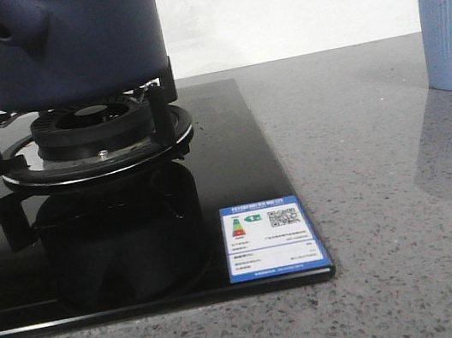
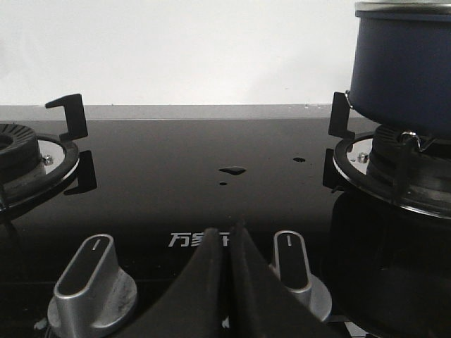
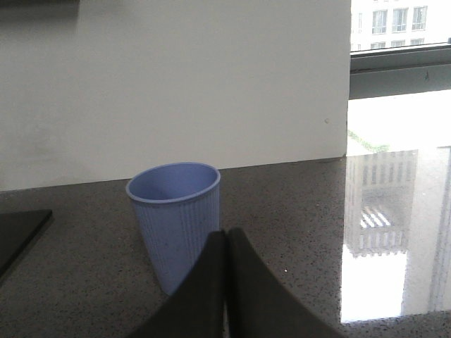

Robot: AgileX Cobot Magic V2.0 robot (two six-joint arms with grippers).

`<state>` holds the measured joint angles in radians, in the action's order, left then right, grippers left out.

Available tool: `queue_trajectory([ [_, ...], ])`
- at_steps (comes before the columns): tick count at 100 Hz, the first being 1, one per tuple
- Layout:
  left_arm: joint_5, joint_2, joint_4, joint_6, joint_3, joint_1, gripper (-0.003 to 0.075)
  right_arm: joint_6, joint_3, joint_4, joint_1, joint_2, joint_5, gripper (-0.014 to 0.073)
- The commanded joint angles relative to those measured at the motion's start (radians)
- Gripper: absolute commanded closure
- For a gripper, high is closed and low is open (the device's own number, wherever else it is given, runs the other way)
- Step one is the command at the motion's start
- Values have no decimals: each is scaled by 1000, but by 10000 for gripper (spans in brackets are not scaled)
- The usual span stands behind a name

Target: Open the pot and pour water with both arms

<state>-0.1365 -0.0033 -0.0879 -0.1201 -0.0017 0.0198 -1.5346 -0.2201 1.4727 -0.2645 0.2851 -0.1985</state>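
Note:
The dark navy-blue pot point(image 1: 75, 47) stands on the burner grate of the black glass stove point(image 1: 244, 174); its stubby handle point(image 1: 6, 23) points forward-left. In the left wrist view the pot point(image 2: 402, 67) has a silvery rim at its top. My left gripper point(image 2: 227, 231) is shut and empty, low over the stove's front between two knobs, apart from the pot. The pale blue ribbed cup point(image 1: 451, 27) stands on the counter at the right. My right gripper point(image 3: 225, 236) is shut and empty, just in front of the cup point(image 3: 175, 222). Neither gripper shows in the front view.
Two silver knobs point(image 2: 88, 278) point(image 2: 292, 264) sit at the stove's front edge. A second, bare burner point(image 2: 28, 165) lies to the left. Small water drops point(image 2: 231, 170) lie on the glass. A blue-white label point(image 1: 272, 237) is stuck on the stove's corner. Grey speckled counter point(image 1: 386, 194) extends right.

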Motion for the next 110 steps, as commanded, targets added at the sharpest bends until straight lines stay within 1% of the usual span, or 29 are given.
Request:
queue_trajectory([
  [1, 67, -23, -15, 12, 13, 0, 740, 7, -26, -5, -8, 9, 0, 663],
  [82, 67, -23, -15, 12, 13, 0, 740, 7, -26, -5, -8, 9, 0, 663],
  [90, 67, -23, -15, 12, 13, 0, 740, 16, -14, 12, -8, 9, -42, 663],
  [95, 67, -23, -15, 12, 13, 0, 740, 38, -4, 10, -8, 9, -66, 663],
  [100, 67, -23, -15, 12, 13, 0, 740, 86, 7, -36, -8, 9, -74, 663],
  [105, 67, -23, -15, 12, 13, 0, 740, 188, 22, -160, -4, 13, -82, 663],
  [107, 67, -23, -15, 12, 13, 0, 740, 252, 25, -201, 0, 13, -84, 663],
  [110, 67, -23, -15, 12, 13, 0, 740, 380, 33, -321, 7, 17, -91, 663],
])
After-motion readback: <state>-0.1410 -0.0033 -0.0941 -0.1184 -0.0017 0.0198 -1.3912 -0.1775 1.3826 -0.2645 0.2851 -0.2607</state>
